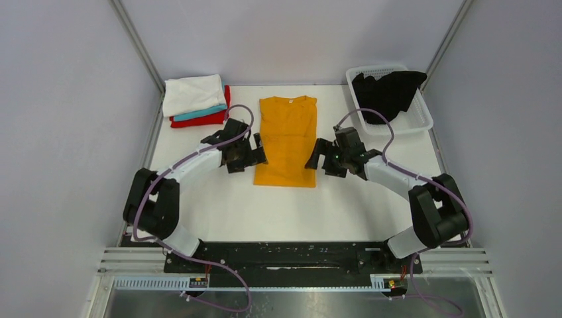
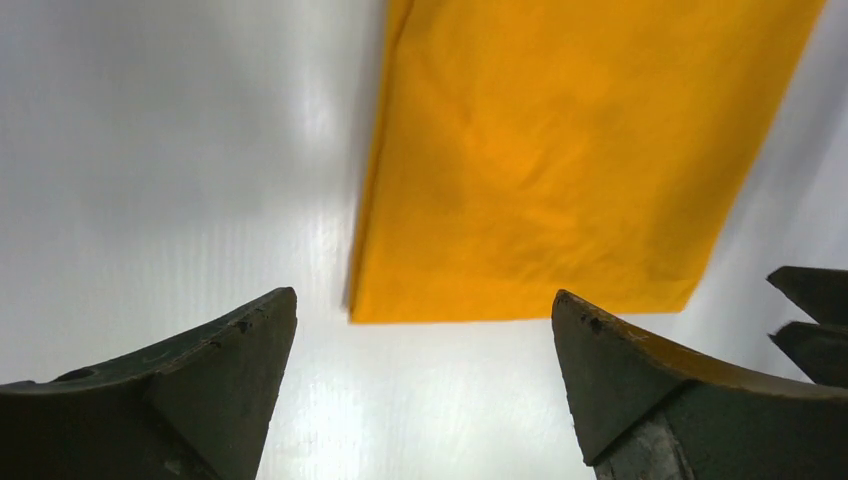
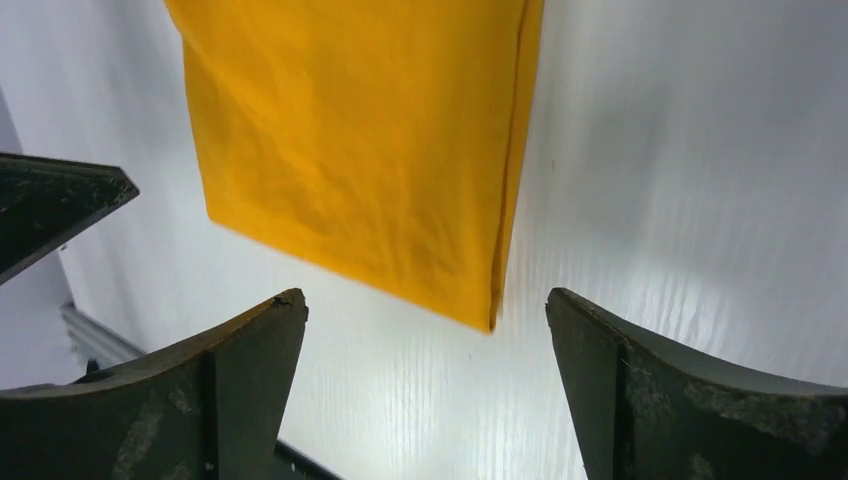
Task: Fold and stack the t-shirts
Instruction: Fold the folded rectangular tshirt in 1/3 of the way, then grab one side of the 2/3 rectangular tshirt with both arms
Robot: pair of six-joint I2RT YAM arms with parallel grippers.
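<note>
The top external view looks steeply down from above and behind the arm bases over the whole white bench (image 1: pixel 219 212). Each wrist view sits low and close (framed by the left hand (image 2: pixel 422 300) or right hand (image 3: pixel 425 294)), facing the near hem of the flat mustard-orange cotton t-shirt (image 1: pixel 287 139), which all three share.

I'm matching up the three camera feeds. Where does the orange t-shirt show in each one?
Top external: the orange t-shirt lies flat at mid-table.
Left wrist: it fills the upper right.
Right wrist: it fills the upper left.
Shared landmark: its near hem, against the white table.
</note>
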